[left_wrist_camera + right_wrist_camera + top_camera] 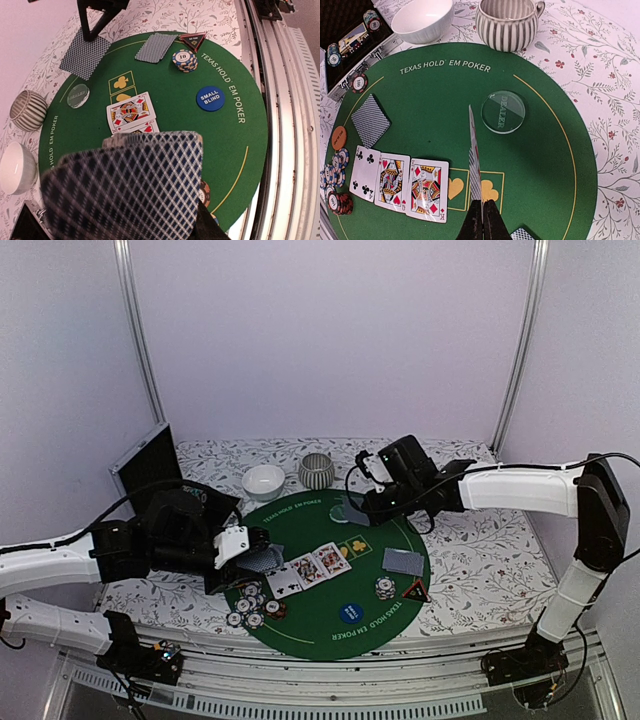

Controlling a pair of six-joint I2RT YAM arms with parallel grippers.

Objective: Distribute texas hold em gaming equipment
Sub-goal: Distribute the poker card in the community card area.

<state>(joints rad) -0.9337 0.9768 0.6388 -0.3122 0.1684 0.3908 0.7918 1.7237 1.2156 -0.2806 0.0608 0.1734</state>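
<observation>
Blurry and right up against the lens in the left wrist view is a fan of blue diamond-backed playing cards (130, 195). It fills the lower half of the frame. Probably a handful of cards, but it's too smeared to count. The left end effector (248, 548) is held partly open by that fan in its grip, and one dark finger (207, 227) pokes out at the bottom right corner. In the top view the fan sits over the left edge of the round green felt mat (330, 630), just above a loose pile of striped poker chips (250, 608).

The right end effector (481, 220) is closed narrow on a single playing card (474, 160). The card stands edge-on at bottom centre of the right wrist frame, over the yellow printed boxes. The clear round DEALER disc (503, 111) lies just up and right of it, not touching.

Left of that card is a row of three face-up cards (395, 182), with a face-down card stack (370, 120) above them and an orange round disc (338, 137) at the left edge.

In the left wrist view:
- Right of centre is the blue SMALL BLIND disc (210, 98).
- Higher up is a neat stack of striped chips (184, 60), with the red-black triangle (193, 40) just beyond it.
- A second face-down card pile (156, 48) lies beside those.

Off the mat, on the floral-cloth counter (600, 75), the white ceramic bowl (422, 20) and the striped grey cup (507, 22) sit at the top of the right wrist frame.
</observation>
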